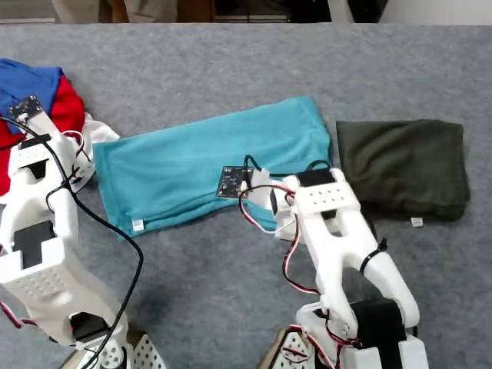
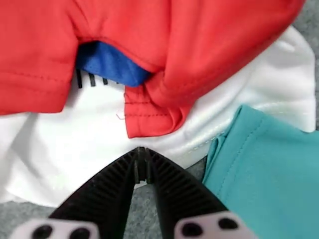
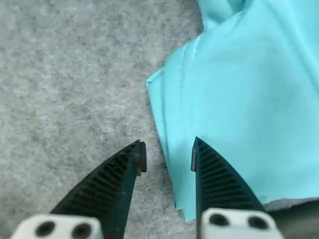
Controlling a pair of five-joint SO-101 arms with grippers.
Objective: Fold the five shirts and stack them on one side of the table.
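A teal shirt (image 1: 207,161) lies folded lengthwise across the middle of the grey table. A dark olive shirt (image 1: 403,169) sits folded at the right. Red (image 1: 68,108), blue (image 1: 27,81) and white (image 1: 96,134) shirts lie heaped at the far left. My left gripper (image 2: 142,167) is shut just above the white shirt (image 2: 75,144), beside the red shirt's hem (image 2: 149,117) and the teal shirt's corner (image 2: 264,169). My right gripper (image 3: 168,155) is open over the teal shirt's near edge (image 3: 172,149), one finger above the cloth, the other above bare table.
The grey felt table (image 1: 231,292) has free room in front of the teal shirt and behind it (image 1: 231,61). Cables run from both arms. People's legs stand beyond the far edge.
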